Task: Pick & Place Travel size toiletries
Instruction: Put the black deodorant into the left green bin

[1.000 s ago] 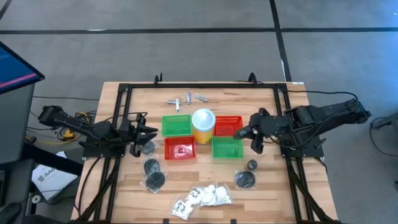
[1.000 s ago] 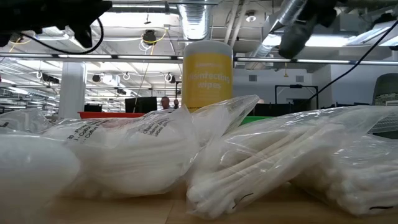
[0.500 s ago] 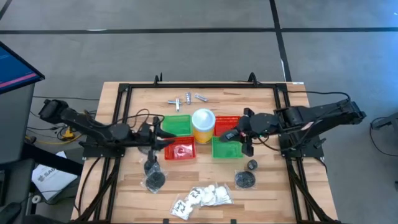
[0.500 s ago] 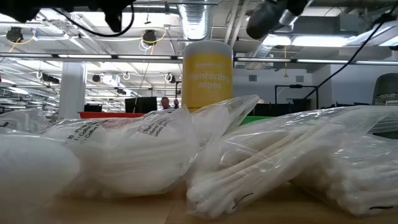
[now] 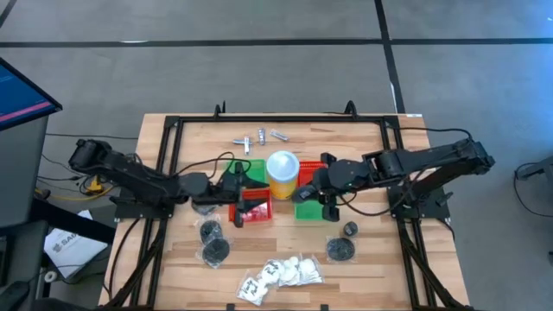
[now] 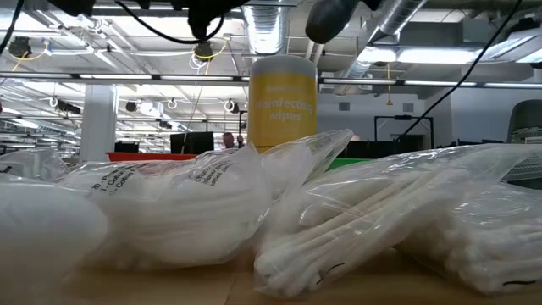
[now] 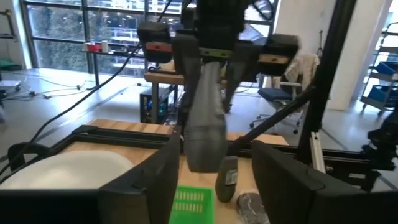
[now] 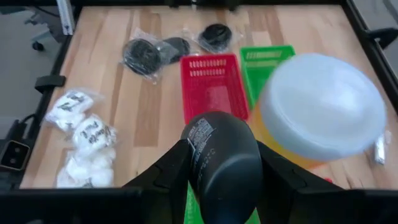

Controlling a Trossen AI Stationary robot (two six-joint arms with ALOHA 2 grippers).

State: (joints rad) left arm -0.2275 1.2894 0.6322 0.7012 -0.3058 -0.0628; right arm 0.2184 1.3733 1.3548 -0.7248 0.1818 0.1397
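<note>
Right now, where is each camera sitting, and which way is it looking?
High view: above the table, looking straight down; both arms show.
Low view: at tabletop height, looking across white packets to the yellow tub of wipes; arm parts show up top.
Left wrist view: on the left arm, facing the right arm's dark bottle; own fingers show.
Right wrist view: on the right arm, looking down at the red basket; own fingers and bottle show.
Both wrist views share the bottle.
</note>
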